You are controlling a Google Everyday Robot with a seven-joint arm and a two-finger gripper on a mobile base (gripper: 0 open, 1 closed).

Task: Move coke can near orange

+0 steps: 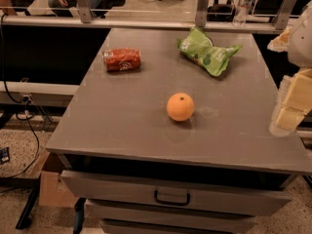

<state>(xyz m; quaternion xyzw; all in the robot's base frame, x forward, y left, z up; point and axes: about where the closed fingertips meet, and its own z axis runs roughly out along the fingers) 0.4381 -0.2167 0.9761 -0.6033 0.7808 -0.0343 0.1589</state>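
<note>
The coke can (pixel 122 59) was lying on its side at the back left of the grey table (pixel 122 126), well apart from the orange (pixel 180 107), which sat mid-table nearer the front. A green chip bag (pixel 207 51) lay back right. The gripper (pixel 291 104) hung at the table's right edge, and its grip was set wide open.

The one camera is looking down from above the table's (pixel 122 123) front edge and facing across its top toward the far rail (pixel 146 23). It is sitting near enough that the top is filling most of the view. The gripper (pixel 288 112) is hanging at the table's right edge.
</note>
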